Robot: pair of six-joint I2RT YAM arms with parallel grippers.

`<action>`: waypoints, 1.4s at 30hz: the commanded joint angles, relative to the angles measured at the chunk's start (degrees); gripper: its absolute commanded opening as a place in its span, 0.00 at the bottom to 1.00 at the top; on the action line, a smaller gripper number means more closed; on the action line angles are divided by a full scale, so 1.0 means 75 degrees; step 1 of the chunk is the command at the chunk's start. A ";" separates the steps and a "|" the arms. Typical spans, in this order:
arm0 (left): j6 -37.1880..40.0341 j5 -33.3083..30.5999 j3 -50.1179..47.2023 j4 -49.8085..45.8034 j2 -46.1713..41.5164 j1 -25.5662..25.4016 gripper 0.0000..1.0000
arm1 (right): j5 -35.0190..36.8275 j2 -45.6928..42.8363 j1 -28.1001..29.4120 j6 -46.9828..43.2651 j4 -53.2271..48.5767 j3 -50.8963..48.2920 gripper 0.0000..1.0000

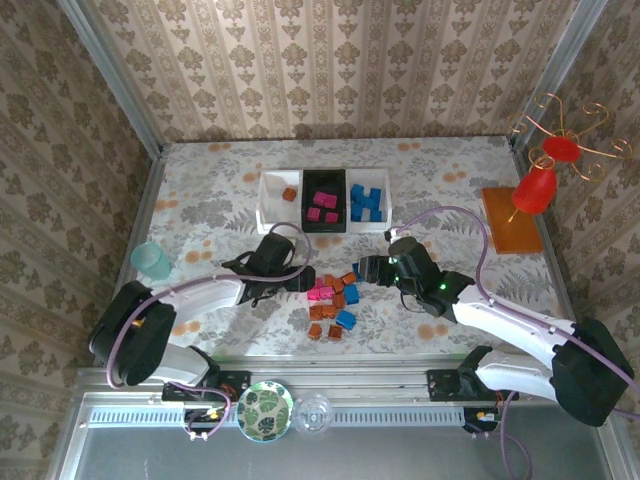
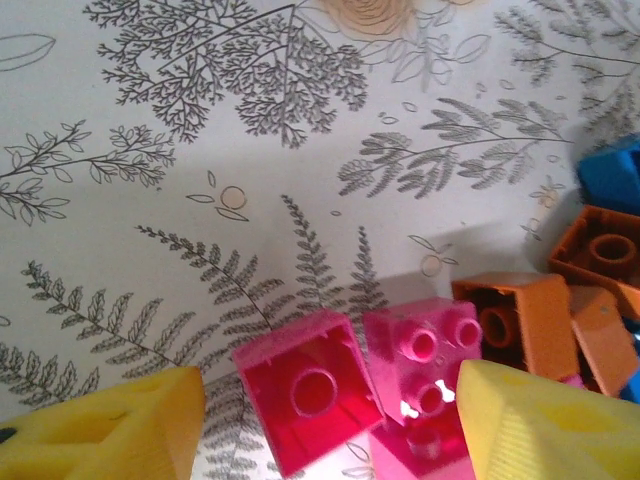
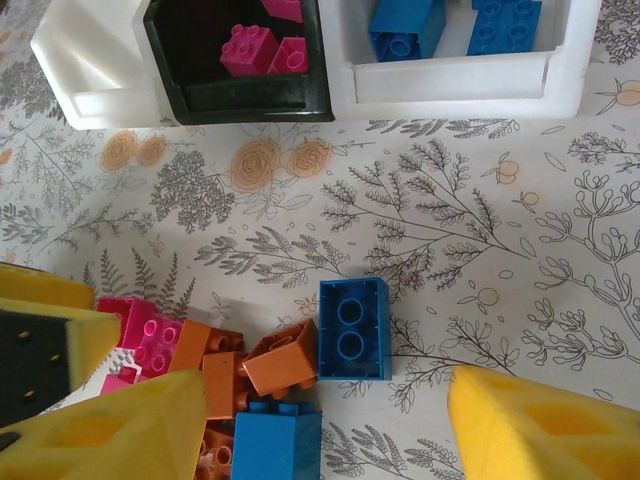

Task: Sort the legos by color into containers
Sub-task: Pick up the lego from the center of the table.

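The containers [image 1: 338, 185] are standing at the far middle of the table [image 1: 210, 210]. They are three rigid rectangular bins joined in a row.
- The left white bin [image 1: 268, 195] is holding one orange-brown brick.
- The black bin [image 3: 240, 95] is holding glossy magenta bricks.
- The right white bin [image 3: 450, 78] is holding blue ones.

The unsorted legos [image 1: 333, 300] are lying in a loose heap on the leaf-printed table covering, near the arms and well apart from the bins. They are moulded plastic blocks with round studs, and some are lying hollow side up.

The left gripper [image 2: 330, 405] is hanging at the heap's left edge with its yellow foam-like fingers [image 2: 110, 430] spread wide. Three magenta bricks [image 2: 305, 400] are lying on the table between them.

The right gripper [image 3: 320, 400] is facing it across the heap, also released. Its wedge-shaped pads [image 3: 540, 420] are straddling a blue brick [image 3: 353, 328], which is touching the orange-brown bricks [image 3: 280, 365].

A translucent teal cup [image 1: 152, 260] is standing at the table's left edge. A flat orange slab [image 1: 510, 220] is lying at the right.
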 commanded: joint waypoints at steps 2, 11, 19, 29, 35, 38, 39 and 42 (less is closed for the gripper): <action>-0.0075 0.0068 0.0126 0.0153 0.0252 0.0017 0.64 | 0.0149 -0.0383 -0.0027 0.0046 -0.0181 -0.0034 0.66; 0.0145 -0.0812 -0.0348 -0.0573 -0.0017 0.0214 0.47 | 0.0148 -0.0408 -0.0037 -0.0013 -0.0163 -0.0024 0.66; 0.0309 -0.0991 -0.0052 -0.0527 0.0120 -0.0165 0.64 | 0.0060 -0.0249 -0.0034 0.0011 -0.0058 -0.0023 0.66; 0.1024 -0.2164 0.0424 -0.0565 0.0988 -0.0350 0.52 | 0.0119 -0.0495 -0.0033 0.0008 -0.0228 -0.0083 0.66; 0.1086 -0.2184 0.0395 -0.0427 0.1044 -0.0487 0.37 | 0.0130 -0.0483 -0.0041 -0.0006 -0.0251 -0.0068 0.66; 0.1022 -0.2016 0.0389 -0.0506 0.0618 -0.0522 0.33 | 0.0146 -0.0449 -0.0033 -0.0024 -0.0261 -0.0058 0.67; 0.0996 -0.1951 0.0457 -0.0560 0.0435 -0.0528 0.33 | 0.0157 -0.0437 -0.0033 -0.0023 -0.0251 -0.0053 0.67; 0.0976 -0.1727 0.0832 -0.0620 0.0111 -0.0551 0.32 | 0.0199 -0.0396 -0.0043 -0.0001 -0.0228 -0.0053 0.67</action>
